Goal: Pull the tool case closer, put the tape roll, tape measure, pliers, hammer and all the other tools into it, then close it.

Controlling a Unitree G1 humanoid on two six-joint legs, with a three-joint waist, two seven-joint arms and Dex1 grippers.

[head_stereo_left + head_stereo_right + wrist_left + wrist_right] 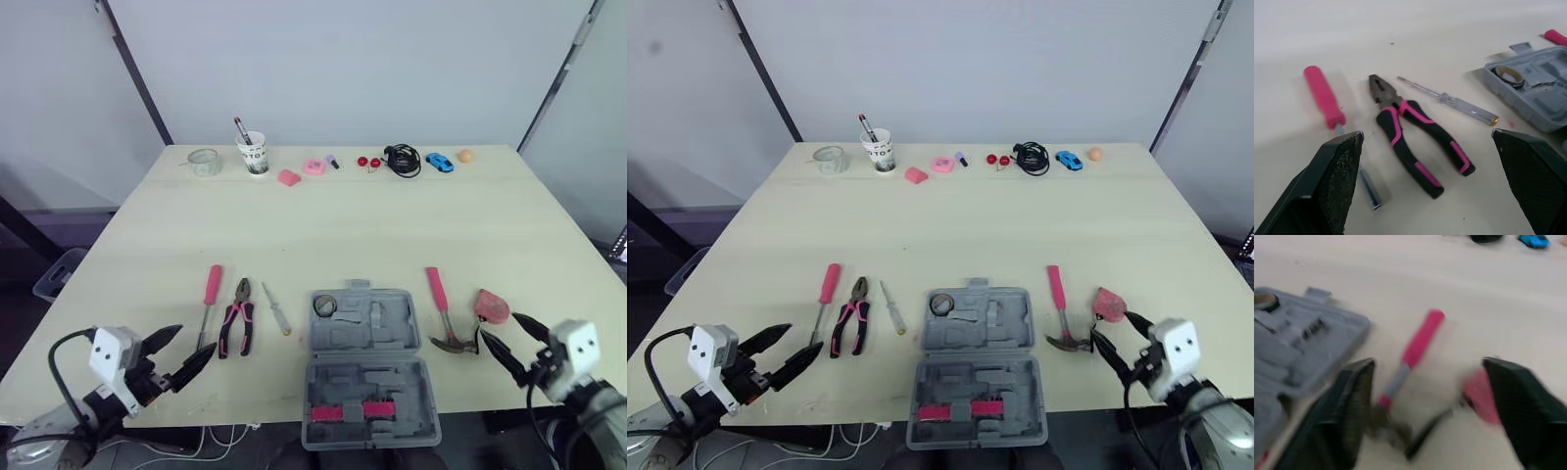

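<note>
Closest of all, the grey tool case [372, 387] lies open at the front edge of the desk [343, 225], between the two claws. The tape roll [325, 305] is already in its far half, so I judge that packing is the step in hand. The left claw [194, 343], fingers apart, hovers just beside the pliers [237, 325]. The right claw [497, 326], also apart, is near the hammer [441, 308] and the pink tape measure [492, 305]. The next move calls for lowering one claw around a tool and clamping it.
</note>
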